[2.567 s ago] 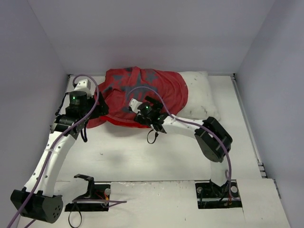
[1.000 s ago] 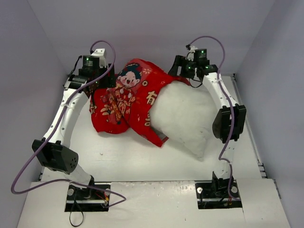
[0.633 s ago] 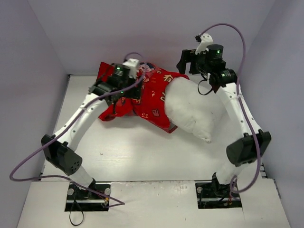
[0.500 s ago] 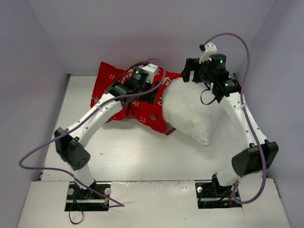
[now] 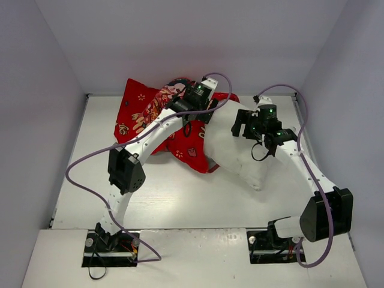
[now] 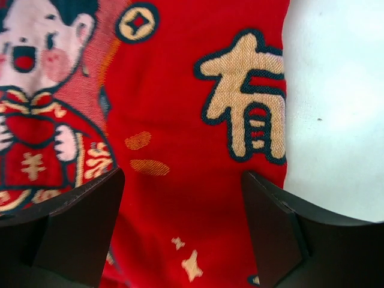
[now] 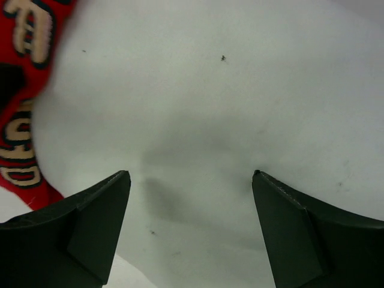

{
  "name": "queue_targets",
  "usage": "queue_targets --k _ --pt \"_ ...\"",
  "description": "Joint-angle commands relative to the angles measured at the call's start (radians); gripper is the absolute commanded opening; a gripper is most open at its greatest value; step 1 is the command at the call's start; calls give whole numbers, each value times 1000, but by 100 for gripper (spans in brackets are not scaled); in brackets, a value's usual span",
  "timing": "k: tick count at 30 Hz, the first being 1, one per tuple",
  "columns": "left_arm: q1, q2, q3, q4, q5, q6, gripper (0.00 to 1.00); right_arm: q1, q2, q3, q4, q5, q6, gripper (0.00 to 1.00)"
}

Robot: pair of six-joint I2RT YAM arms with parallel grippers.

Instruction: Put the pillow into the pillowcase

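Observation:
The red pillowcase (image 5: 144,111) lies bunched at the back left, printed side up, and its right part covers the left end of the white pillow (image 5: 243,159). My left gripper (image 5: 193,113) is open just above the pillowcase near its edge over the pillow. In the left wrist view its jaws (image 6: 182,175) straddle red cloth (image 6: 180,120) beside the pillow (image 6: 330,108), holding nothing. My right gripper (image 5: 246,127) is open over the pillow's middle. In the right wrist view its jaws (image 7: 191,174) straddle bare pillow (image 7: 210,90), with the pillowcase (image 7: 24,72) at the left.
White table (image 5: 168,198) boxed in by grey walls at the back and both sides. The left arm's elbow (image 5: 125,171) hangs over the table in front of the pillowcase. The right arm's elbow (image 5: 327,210) is near the right wall.
My left gripper has moved right along the pillowcase to its edge at the pillow. My right gripper has come down and forward from the back wall over the pillow.

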Motion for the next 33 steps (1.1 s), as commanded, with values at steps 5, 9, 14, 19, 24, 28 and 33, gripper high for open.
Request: queue_targets --k 5,9,14,19,24,28,33 --pt "-39 -19 112 35 -14 34 75 -7 -34 6 75 -48 26 79" --pt "-82 -73 100 42 -20 85 75 -8 -17 14 81 -68 13 79" --pt "-89 -56 94 52 -20 124 75 -8 -1 10 92 -86 13 79" --pt "-75 39 114 65 -157 174 75 -8 6 14 101 -97 12 79" --pt "-43 106 195 65 -250 174 74 -8 11 9 115 -126 7 79" --pt "-24 125 206 63 -205 164 74 -8 19 7 123 -149 4 79" --pt "-23 119 157 62 -188 144 44 -8 38 17 123 -169 7 76"
